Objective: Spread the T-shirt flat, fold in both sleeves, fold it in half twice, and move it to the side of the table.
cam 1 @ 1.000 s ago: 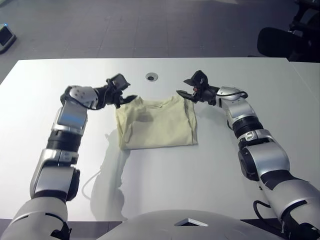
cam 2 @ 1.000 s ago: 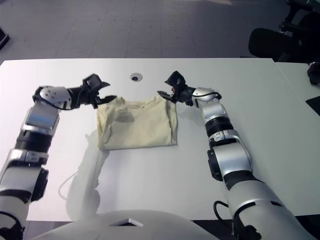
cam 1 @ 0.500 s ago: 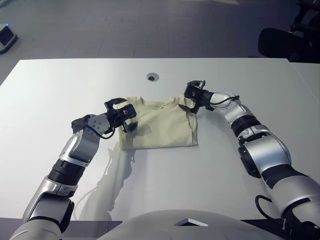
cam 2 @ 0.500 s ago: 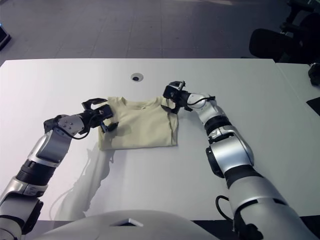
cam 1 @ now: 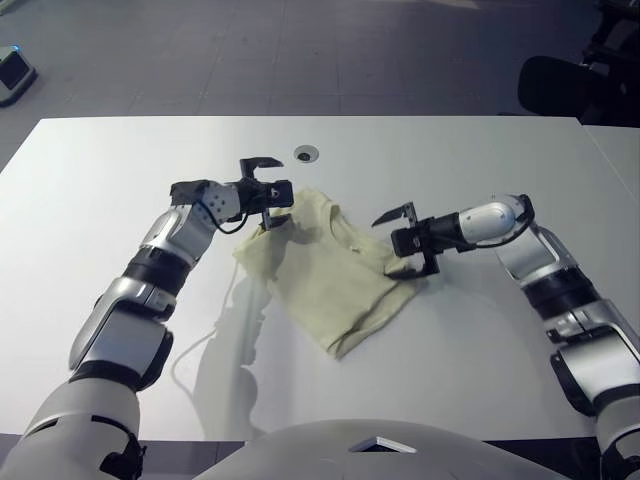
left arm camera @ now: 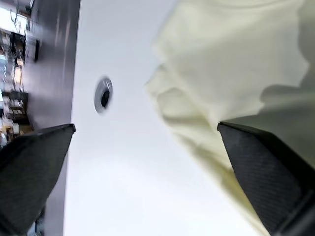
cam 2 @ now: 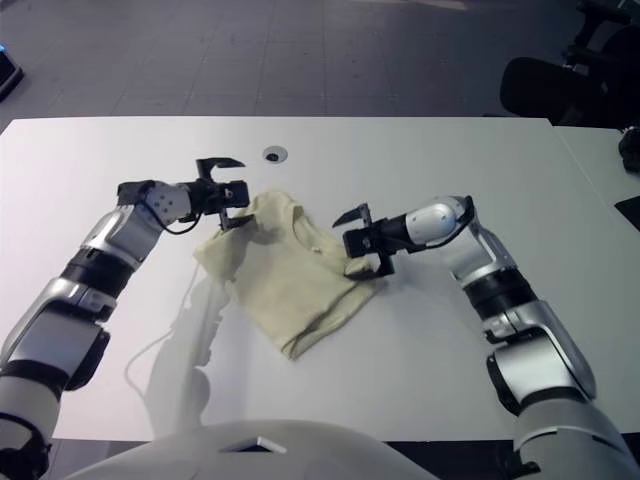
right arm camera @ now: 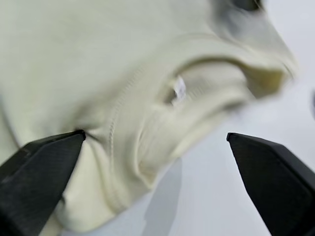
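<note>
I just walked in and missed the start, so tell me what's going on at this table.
A humanoid robot is working on a pale yellow T-shirt on the white table. The shirt lies crumpled and askew. The left gripper, open, is at its far left corner; the right gripper, also open, is at its right edge.

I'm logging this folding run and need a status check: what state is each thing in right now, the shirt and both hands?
Pale yellow cotton T-shirt: folded into a rumpled bundle, lying askew on the white table, not clamped by either hand.
Left hand: open, at the shirt's far left corner.
Right hand: open, fingers apart at the shirt's right edge.
</note>
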Available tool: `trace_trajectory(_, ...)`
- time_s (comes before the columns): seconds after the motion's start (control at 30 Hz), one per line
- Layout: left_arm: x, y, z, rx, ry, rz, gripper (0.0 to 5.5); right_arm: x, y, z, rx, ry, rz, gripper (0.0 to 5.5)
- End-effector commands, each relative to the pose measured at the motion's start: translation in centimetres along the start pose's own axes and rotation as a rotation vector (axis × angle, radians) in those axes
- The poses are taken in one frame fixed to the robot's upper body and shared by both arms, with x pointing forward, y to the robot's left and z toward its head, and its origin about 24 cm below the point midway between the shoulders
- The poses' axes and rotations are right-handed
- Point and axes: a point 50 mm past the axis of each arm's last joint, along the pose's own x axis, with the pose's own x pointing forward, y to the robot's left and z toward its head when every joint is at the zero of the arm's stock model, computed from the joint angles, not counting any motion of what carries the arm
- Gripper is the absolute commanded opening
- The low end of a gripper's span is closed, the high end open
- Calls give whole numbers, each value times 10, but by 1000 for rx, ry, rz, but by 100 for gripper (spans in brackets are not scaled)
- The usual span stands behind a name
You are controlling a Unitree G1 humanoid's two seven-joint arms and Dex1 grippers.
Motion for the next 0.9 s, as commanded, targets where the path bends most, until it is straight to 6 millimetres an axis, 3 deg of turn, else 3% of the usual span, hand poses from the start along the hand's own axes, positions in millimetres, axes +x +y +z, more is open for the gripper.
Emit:
trace_trajectory(0.03,16,42,34,138,-113,97,537,12,18,60,51,-192,79,537)
trace_trajectory(0.17,-16,67,14,49,-140,231,537,-9,-13,60,140,-193,-173,537)
trace_trajectory(0.23,-36,68,-2,7,-123,269,537,-20,-20,55,184,-171,-272,537)
trace_trajectory(0.37,-70,22,-40,-102,3,211,537,-21,-28,43,229,-134,-399,537)
trace_trajectory(0.47,-78,-18,-42,-174,34,108,537,-19,-26,27,286,-99,-480,537)
trace_trajectory(0.73,-74,-47,-29,-245,21,-54,537,-27,-19,2,379,-30,-587,537)
trace_trajectory(0.8,-64,-55,-33,-239,36,-108,537,-28,-16,1,392,-31,-600,537)
trace_trajectory(0.9,-32,-60,-43,-192,89,-156,537,-32,-12,1,411,-30,-626,537)
